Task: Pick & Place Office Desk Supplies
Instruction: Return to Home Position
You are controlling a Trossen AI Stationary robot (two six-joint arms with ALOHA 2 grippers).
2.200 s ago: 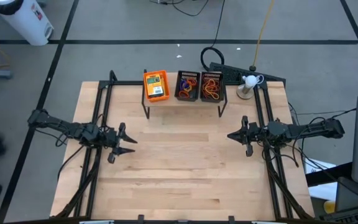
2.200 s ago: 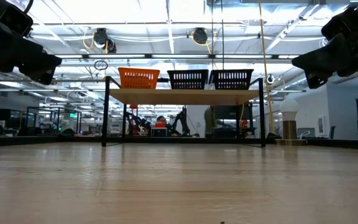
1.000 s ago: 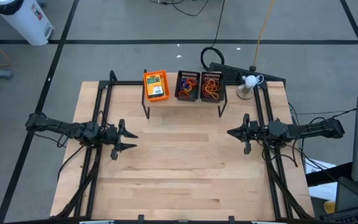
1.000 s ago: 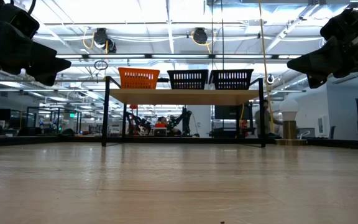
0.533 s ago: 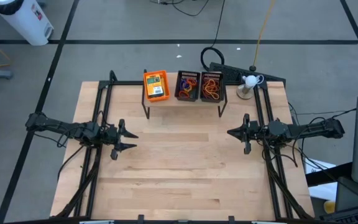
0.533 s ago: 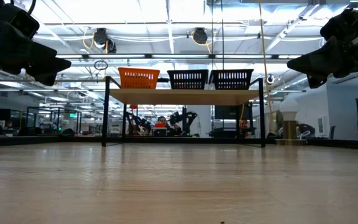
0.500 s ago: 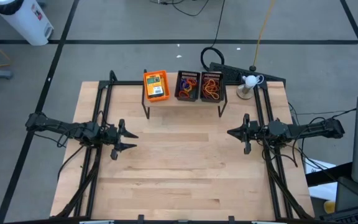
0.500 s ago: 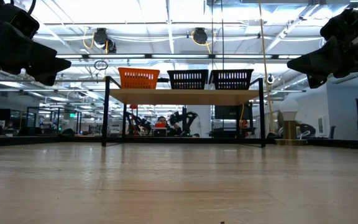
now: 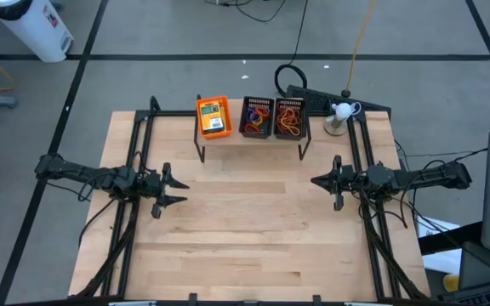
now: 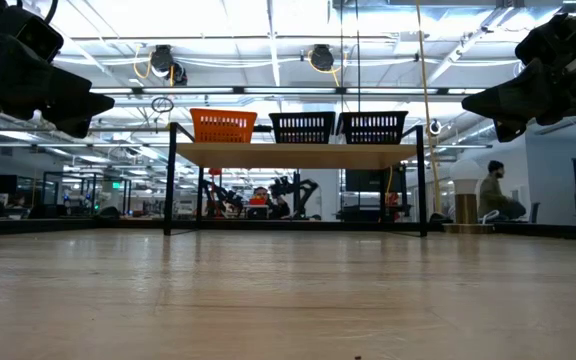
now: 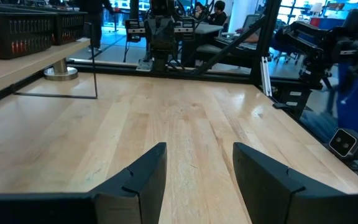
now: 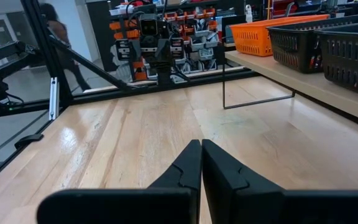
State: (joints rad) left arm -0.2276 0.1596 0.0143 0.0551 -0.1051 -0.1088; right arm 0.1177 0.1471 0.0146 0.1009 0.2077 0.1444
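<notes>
High view puts all three trays on the shelf (image 9: pixel 249 138) at the far edge of the table (image 9: pixel 245 246) — the orange tray (image 9: pixel 213 124) holding a crayon box (image 9: pixel 213 110), then a black tray (image 9: pixel 257 117) and a second black tray (image 9: pixel 289 117) with rubber bands (image 9: pixel 289 124) inside. The left gripper (image 9: pixel 181 193) hovers over the table's left side, fingers partly open and empty. The right gripper (image 9: pixel 315 182) hovers opposite, fingers pressed together on nothing. Sorting looks finished — the step in hand seems to be parking the arms, which calls only for pulling back clear of the shelf.
</notes>
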